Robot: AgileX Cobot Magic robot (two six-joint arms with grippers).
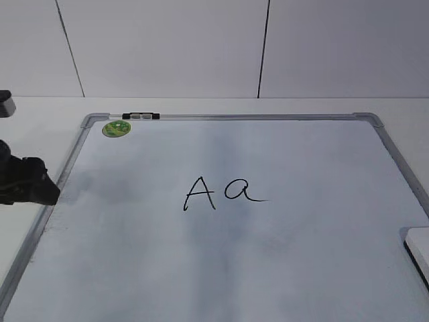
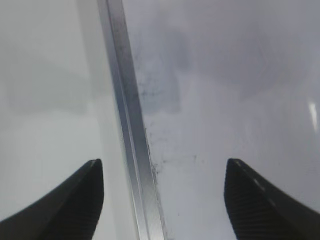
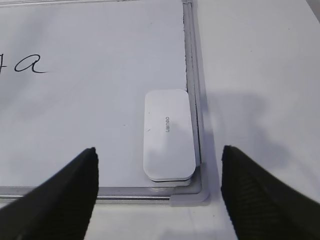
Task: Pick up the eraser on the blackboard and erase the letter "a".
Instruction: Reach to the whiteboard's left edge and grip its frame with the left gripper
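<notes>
With your right gripper [image 3: 159, 192] spread wide above it, pinch the eraser [image 3: 167, 134] across its long sides: it looks light, rigid and smooth-topped against the blackboard [image 3: 100, 100] frame.

A big blackboard [image 1: 281, 268] is laid flat on a white table [image 1: 40, 114]. A tall "A" [image 1: 200, 193] and the letter "a" [image 1: 242, 190] are written side by side. A green sticker [image 1: 116, 129] is stuck near the top left corner. The eraser [image 1: 419, 249] is seen at the right edge.

Both tools spread wide, holding nothing – left [image 2: 160, 200], right [image 3: 159, 192].
</notes>
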